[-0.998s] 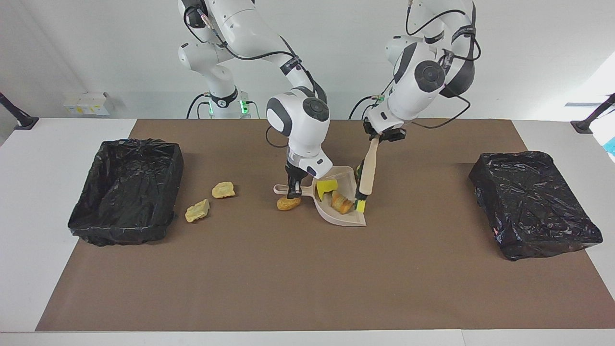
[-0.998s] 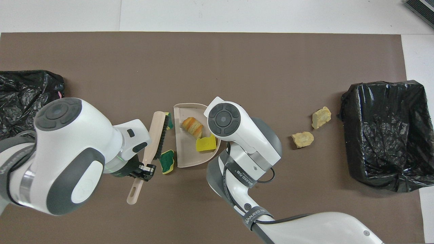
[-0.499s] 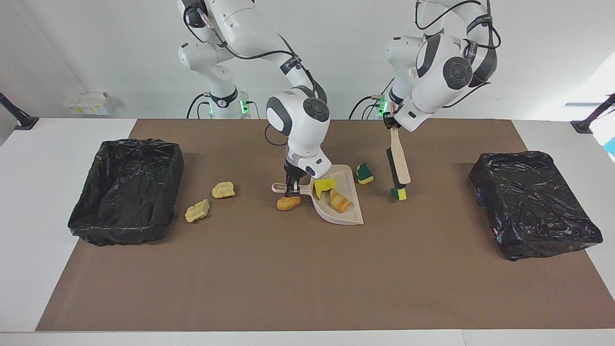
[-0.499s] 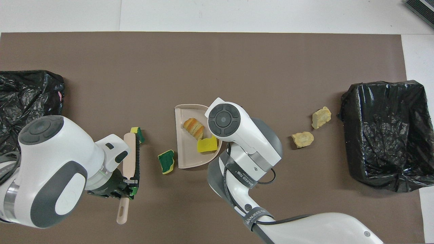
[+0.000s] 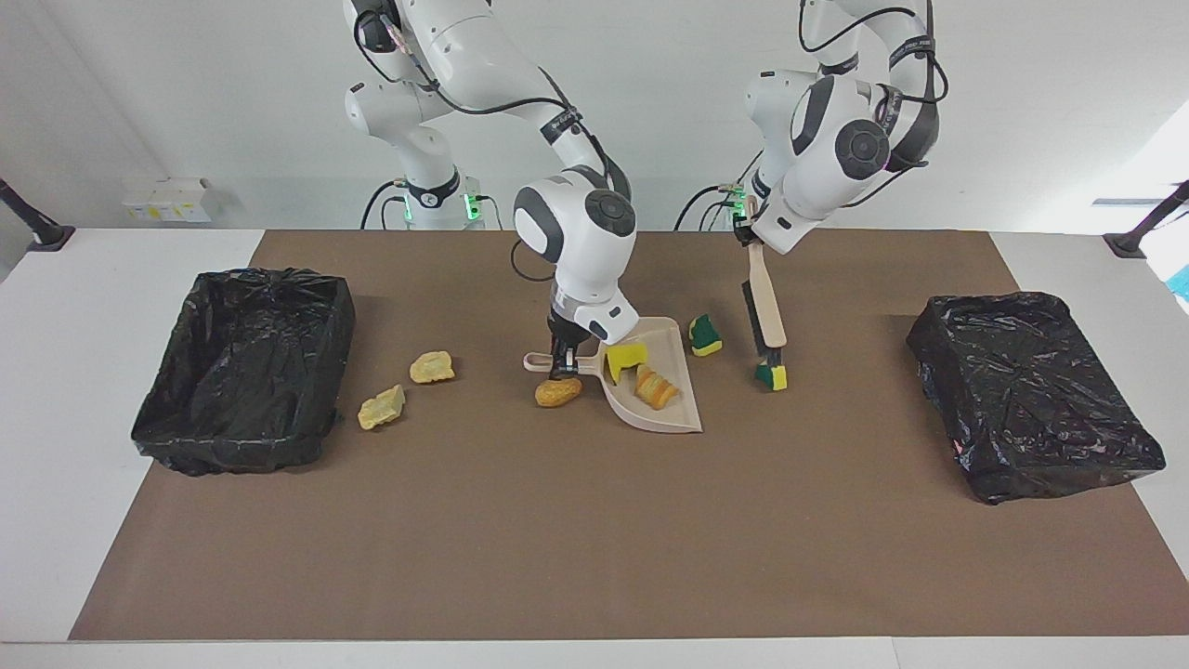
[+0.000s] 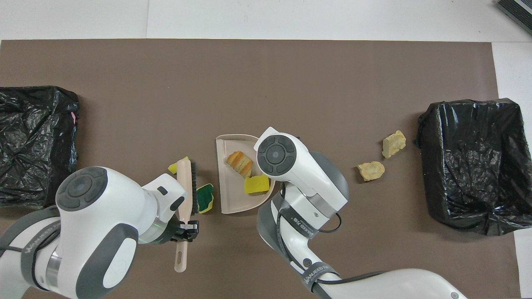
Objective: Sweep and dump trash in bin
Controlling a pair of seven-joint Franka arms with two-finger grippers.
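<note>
Facing view: right gripper fingers clamped the dustpan handle on the table; orange-striped piece and a yellow block lay inside. Left gripper fingers gripped the brush, bristles touching a green-and-yellow block.

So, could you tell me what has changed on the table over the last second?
The left gripper, still shut on the brush, swung it away from the dustpan toward the left arm's end, dragging one green-and-yellow scrap along, and has begun coming back. The other green scrap kept its place. The right gripper kept hold of the dustpan handle; the two scraps in the pan, the loose lumps and both bins stayed put.
</note>
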